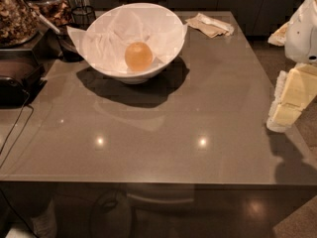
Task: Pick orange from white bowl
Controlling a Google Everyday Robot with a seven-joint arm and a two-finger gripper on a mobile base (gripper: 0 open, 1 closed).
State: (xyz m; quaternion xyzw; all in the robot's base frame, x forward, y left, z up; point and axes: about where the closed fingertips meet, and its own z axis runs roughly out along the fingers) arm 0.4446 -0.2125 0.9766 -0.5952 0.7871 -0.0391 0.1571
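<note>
Camera view of a glossy grey worktop point(163, 133): at far left, dark containers point(17, 14) of dried goods are cut off by the frame edge, their contents hard to make out. Beside them the white bowl point(124, 76), lined with crumpled white paper point(106, 41), holds the orange point(138, 56) at its centre. A folded pale cloth or paper point(210, 25) lies further right. At the right edge, well apart from the bowl, hangs the end effector point(287, 108), partly cropped; it is spread.
</note>
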